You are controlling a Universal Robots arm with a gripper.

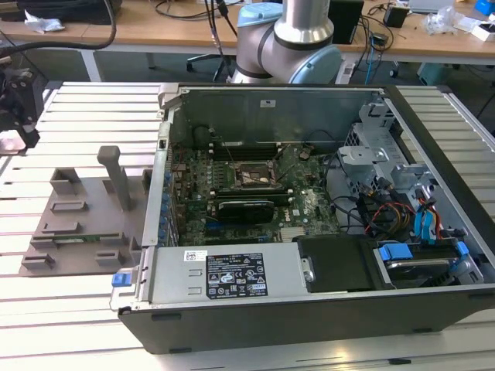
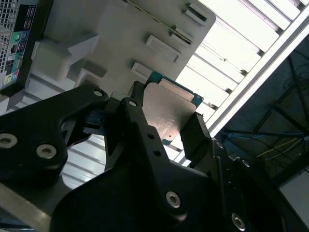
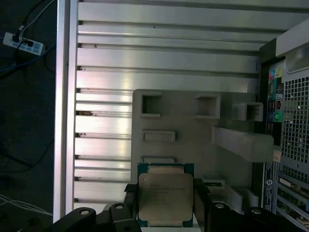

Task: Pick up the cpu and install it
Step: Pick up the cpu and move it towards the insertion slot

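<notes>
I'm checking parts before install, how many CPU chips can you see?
1. The cpu is clamped in the gripper, near the grey fixture plate. Another could sit hidden inside the computer case.

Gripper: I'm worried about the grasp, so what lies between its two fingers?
The cpu, silver top showing, sits clamped between the gripper's fingers, as the first wrist view shows.

Small flat square cpu [image 3: 165,197] [image 2: 169,110], dull silver-grey metal lid on a green board with a thin exposed rim. Lid faces both wrist views. Clamped on two opposite edges by the black gripper [image 3: 165,205], over the grey plastic fixture plate [image 3: 193,140].
</notes>
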